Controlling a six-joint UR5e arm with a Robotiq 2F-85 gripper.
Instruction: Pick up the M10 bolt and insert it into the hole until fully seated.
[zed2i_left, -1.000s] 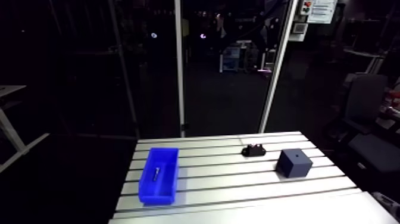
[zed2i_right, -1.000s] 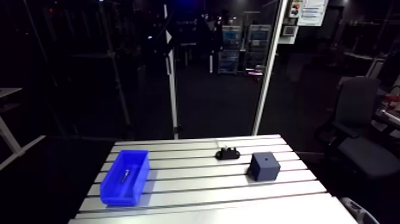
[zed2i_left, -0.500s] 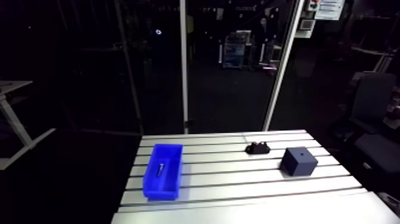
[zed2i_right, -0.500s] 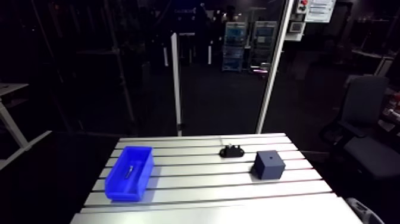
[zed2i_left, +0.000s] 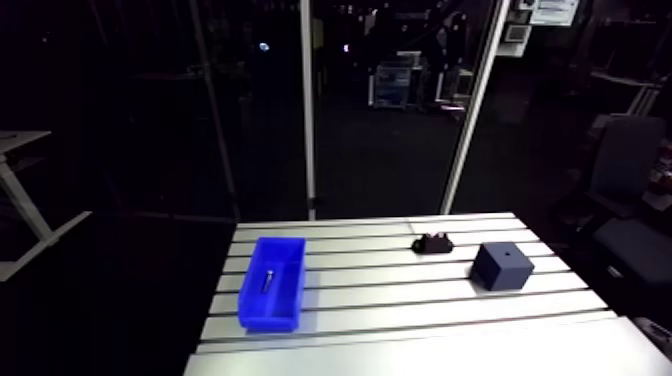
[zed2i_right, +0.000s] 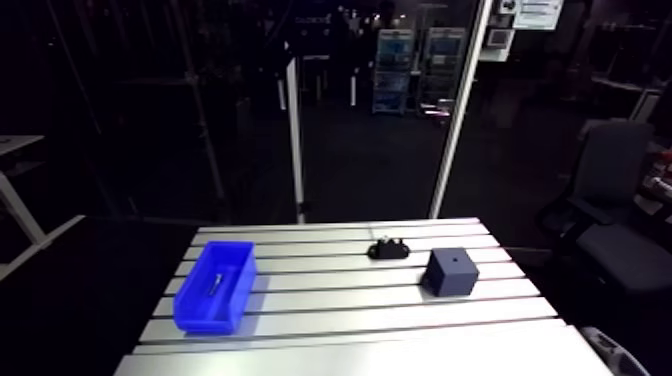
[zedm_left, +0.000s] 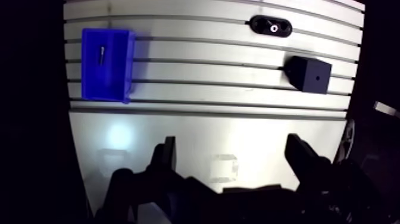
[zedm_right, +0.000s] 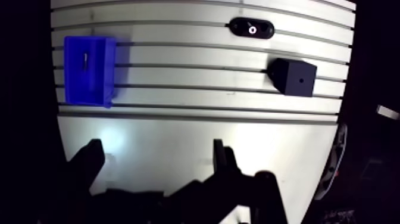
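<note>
Wrist view: slotted table (zedm_left: 208, 128) carries all parts. Gripper (zedm_left: 231, 149) hangs released and empty over the bare near edge, well apart from everything. Blue bin (zedm_left: 127, 62) sits by one side edge, dark block (zedm_left: 305, 71) toward the opposite edge, its hole (zedm_left: 317, 76) upward to receive the M10 bolt (zedm_left: 102, 55), which lies corralled inside the bin. No markings legible.

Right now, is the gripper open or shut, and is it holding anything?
Gripper: open, holding nothing; the bolt lies in the bin.
</note>
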